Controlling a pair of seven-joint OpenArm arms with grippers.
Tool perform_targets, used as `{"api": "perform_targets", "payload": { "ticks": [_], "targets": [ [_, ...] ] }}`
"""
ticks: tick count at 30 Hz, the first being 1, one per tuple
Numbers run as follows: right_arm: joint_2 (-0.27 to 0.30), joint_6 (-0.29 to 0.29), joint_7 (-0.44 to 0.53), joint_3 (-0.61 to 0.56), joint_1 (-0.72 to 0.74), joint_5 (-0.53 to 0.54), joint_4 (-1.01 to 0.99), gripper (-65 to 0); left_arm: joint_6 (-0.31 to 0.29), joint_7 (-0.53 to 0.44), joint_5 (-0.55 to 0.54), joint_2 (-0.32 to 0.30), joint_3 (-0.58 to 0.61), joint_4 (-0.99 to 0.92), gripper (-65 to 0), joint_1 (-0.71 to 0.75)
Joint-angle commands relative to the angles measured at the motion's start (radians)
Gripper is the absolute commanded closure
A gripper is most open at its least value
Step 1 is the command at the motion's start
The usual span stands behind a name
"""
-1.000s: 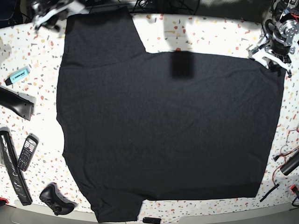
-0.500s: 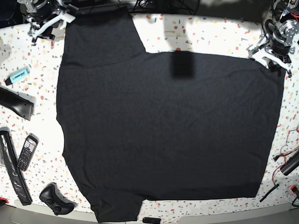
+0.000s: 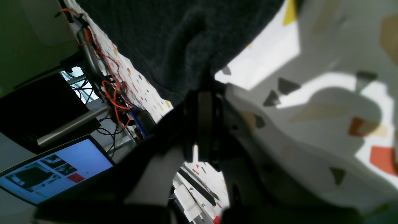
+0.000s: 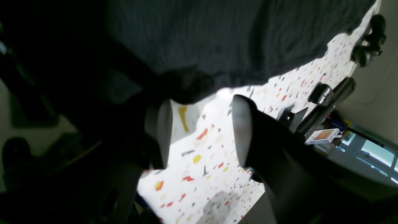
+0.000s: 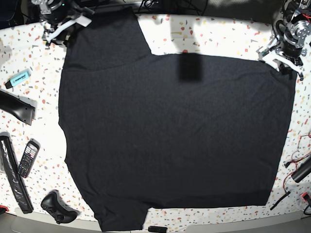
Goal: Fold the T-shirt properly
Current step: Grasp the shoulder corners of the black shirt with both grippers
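1. I saw the T-shirt (image 5: 170,131) lying flat, plain black side up, over most of the counter (image 5: 214,34), unchanged from a second before.
2. My right tool (image 5: 63,26) had moved in to the sleeve edge at the counter's far left corner, jaws spread wide with nothing between them.
3. My left tool (image 5: 281,62) sat unmoved at the far right corner, clamped shut on the T-shirt hem.
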Motion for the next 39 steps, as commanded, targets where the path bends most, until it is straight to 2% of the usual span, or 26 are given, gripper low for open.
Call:
{"api": "perform_targets", "payload": {
  "ticks": [1, 9, 13, 18, 21, 22, 24, 28, 29, 33, 36, 39],
  "targets": [
    [0.006, 0.003, 0.012, -0.015, 0.001, 0.004, 0.008, -30.4, -0.035, -0.032, -0.05, 0.014, 0.014, -0.009, 0.0, 0.016],
    [-0.024, 0.008, 0.02, -0.088, 0.05, -0.017, 0.008, -30.3, -0.035, -0.032, -0.05, 0.013, 0.014, -0.009, 0.0, 0.016],
    [-0.044, 0.096, 0.024, -0.089, 0.075, -0.004, 0.008, -25.0, -0.035, -0.032, -0.05, 0.013, 0.014, -0.009, 0.0, 0.016],
    [-0.063, 0.125, 0.031, -0.091, 0.119, 0.04, 0.008, -25.0, -0.035, -0.032, -0.05, 0.013, 0.014, -0.009, 0.0, 0.017],
    [-0.062, 0.172, 0.031, -0.091, 0.128, 0.069, 0.008, -24.9, -0.035, -0.032, -0.05, 0.013, 0.014, -0.009, 0.0, 0.017],
    [-0.062, 0.19, 0.031, -0.091, 0.128, 0.069, 0.008, -23.4, -0.035, -0.032, -0.05, 0.013, 0.014, -0.009, 0.0, 0.017],
    [-0.062, 0.198, 0.027, -0.091, 0.127, 0.069, 0.008, -16.2, -0.035, -0.032, -0.05, 0.013, 0.014, -0.009, 0.0, 0.016],
    [-0.062, 0.136, 0.019, -0.091, 0.127, 0.069, 0.008, -0.6, -0.035, -0.032, -0.05, 0.013, 0.014, -0.009, 0.0, 0.017],
    [-0.062, 0.116, 0.019, -0.091, 0.127, 0.07, 0.008, 0.0, -0.035, -0.032, -0.05, 0.013, 0.014, -0.009, 0.0, 0.016],
    [-0.058, 0.109, 0.018, -0.091, 0.121, 0.068, 0.012, 0.0, -0.032, -0.036, -0.07, 0.008, 0.014, -0.008, 0.0, 0.017],
    [-0.031, 0.027, -0.001, -0.091, 0.092, 0.064, 0.037, 0.0, 0.012, -0.035, -0.129, -0.013, 0.013, 0.002, 0.0, 0.02],
    [0.006, -0.027, -0.045, -0.088, 0.05, 0.056, 0.086, 0.0, 0.019, -0.034, -0.18, -0.042, 0.012, 0.043, 0.0, 0.035]
  ]
}}
